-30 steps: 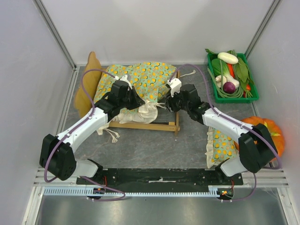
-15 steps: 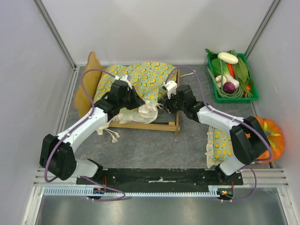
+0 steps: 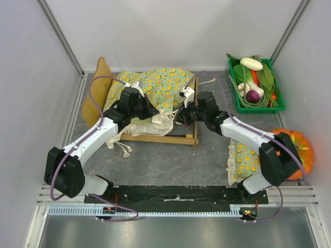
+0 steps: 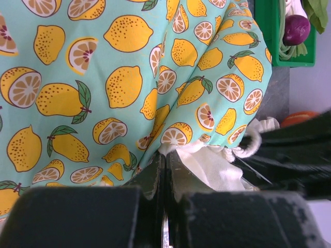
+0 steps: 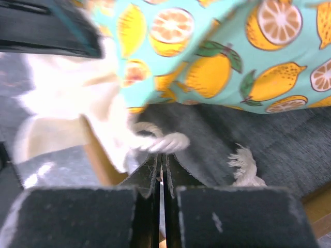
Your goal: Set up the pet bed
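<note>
The left hand (image 3: 153, 110) is clamped on the edge of the lemon-print blanket (image 3: 160, 85), the right hand (image 3: 180, 117) is pressed together at a white cord (image 5: 164, 142), and the pet bed (image 3: 158, 138) lies under both hands.

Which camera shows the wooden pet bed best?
Top external: the pet bed shows its headboard and near rail. Right wrist catches only a blurred wood strip; left wrist sees none of the wood.

no readable text, labels, numbers, signs
</note>
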Controlling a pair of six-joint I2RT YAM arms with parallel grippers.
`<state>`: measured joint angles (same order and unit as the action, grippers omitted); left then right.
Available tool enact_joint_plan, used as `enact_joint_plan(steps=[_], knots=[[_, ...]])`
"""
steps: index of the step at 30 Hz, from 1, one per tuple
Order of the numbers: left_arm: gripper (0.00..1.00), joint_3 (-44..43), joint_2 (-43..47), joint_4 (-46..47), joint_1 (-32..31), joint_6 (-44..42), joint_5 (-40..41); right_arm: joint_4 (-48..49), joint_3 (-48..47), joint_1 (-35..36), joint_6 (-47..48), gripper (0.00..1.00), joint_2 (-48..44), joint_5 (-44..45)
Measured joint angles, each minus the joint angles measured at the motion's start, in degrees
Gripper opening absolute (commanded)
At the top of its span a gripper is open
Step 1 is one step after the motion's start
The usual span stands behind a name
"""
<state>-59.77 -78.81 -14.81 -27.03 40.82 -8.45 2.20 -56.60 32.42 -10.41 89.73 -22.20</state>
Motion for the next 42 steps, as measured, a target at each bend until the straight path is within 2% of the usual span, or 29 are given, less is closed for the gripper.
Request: enact_joint_plan(steps=[9,15,17,18,20,25,30,31,32,34,42], knots=[[0.02,0.0,0.0,0.4,1.7,-0.2,-1.4,0.9,1.5,0.0,-8.2,0.00,-13.1,-12.6],[0.02,-0.1,0.0,0.5,2.8,-0.4,-2.5,5.5,2.7,0.0,-17.4,0.08,-15.1,-24.7],[0.02,-0.1,0.0,0.5,3.0,-0.4,-2.7,6.1,3.4,0.0,-19.3,0.22,-15.0,-27.7],[0.02,-0.1,0.0,0.5,3.1,-0.4,-2.8,5.6,3.5,0.1,-19.2,0.41,-14.8,-29.0],[0.02,-0.1,0.0,0.5,3.3,-0.5,-2.9,2.8,3.4,0.1,-17.8,0.55,-14.1,-30.8],[0.02,-0.1,0.0,0.6,3.8,-0.7,-3.4,-13.6,2.4,0.6,-9.0,0.60,-12.1,-23.5],[0.02,-0.1,0.0,0.7,3.8,-0.8,-3.9,-21.0,2.4,0.6,-6.9,0.58,-13.9,-10.6],[0.02,-0.1,0.0,0.7,3.8,-0.8,-3.9,-21.2,2.4,0.6,-7.0,0.56,-14.5,-8.4],[0.02,-0.1,0.0,0.7,3.8,-0.8,-4.0,-21.1,2.4,0.6,-7.3,0.49,-15.3,-6.0],[0.02,-0.1,0.0,0.8,3.8,-0.8,-4.0,-20.3,2.4,0.6,-8.1,0.43,-16.3,-3.0],[0.02,0.0,0.0,0.8,3.8,-0.8,-4.2,-7.6,4.9,3.6,-17.9,0.43,-16.8,2.8]])
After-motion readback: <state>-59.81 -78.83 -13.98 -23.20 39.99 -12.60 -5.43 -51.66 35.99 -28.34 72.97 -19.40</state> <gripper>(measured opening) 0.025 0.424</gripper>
